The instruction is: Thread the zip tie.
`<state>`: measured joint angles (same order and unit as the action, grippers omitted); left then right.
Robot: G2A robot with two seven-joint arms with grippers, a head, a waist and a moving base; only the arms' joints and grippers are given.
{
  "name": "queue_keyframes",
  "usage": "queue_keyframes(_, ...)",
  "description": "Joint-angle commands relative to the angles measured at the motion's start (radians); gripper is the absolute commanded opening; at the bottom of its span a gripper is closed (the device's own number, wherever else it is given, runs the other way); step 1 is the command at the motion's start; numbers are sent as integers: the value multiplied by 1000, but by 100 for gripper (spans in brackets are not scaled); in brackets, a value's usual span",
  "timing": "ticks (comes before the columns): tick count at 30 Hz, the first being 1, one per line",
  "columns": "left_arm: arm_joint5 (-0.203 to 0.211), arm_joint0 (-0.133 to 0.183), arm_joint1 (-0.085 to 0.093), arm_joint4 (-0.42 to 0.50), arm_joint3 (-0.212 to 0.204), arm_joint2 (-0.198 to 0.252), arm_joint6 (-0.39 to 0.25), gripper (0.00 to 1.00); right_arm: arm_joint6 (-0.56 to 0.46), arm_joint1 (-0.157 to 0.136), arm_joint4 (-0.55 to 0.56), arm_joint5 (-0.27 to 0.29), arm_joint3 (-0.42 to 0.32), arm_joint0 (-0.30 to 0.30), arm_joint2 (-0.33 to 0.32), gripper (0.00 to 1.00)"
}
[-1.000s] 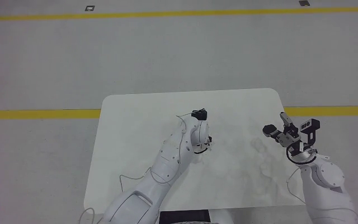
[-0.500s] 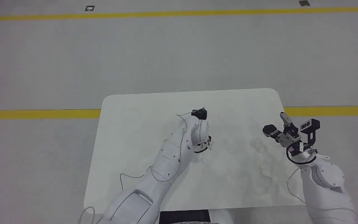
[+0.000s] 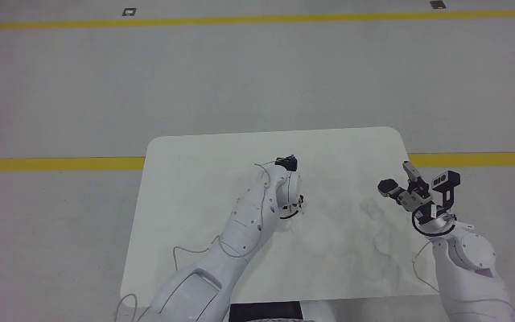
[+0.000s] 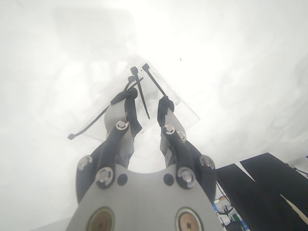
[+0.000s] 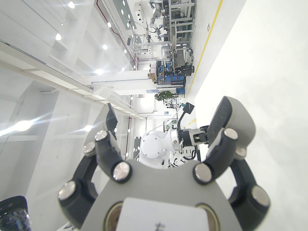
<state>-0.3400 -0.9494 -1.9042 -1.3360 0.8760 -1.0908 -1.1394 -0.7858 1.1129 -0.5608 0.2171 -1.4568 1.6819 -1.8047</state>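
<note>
1. My left pincer stands partly open, its tips low over the clear plate.
2. A black zip tie lies loose on that plate between my fingertips, with another tie just beside it.
3. My right pincer gapes wide, well apart from the plate.

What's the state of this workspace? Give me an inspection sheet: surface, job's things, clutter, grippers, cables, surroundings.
Surface: white table, with faint scuffs.
Job's things: several black zip ties lying on a clear plate; one tie sticks out past the plate's edge.
Clutter: nothing seen.
Grippers: left gripper is open, low over the plate, with its fingers on either side of one tie. Right gripper is open and empty, raised near the table's edge.
Cables: thin cables run beside the arms.
Surroundings: grey floor with yellow lines; racks in the room beyond.
</note>
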Motion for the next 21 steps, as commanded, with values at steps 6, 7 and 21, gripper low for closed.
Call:
queue_keyframes(6,0,9,-3,9,-25,1,9,18,0,0,0,0,0,0,0,100)
queue_keyframes(7,0,10,-3,9,-29,1,10,18,0,0,0,0,0,0,0,100)
queue_keyframes(21,0,2,-2,-3,12,-14,1,0,0,0,0,0,0,0,0,100)
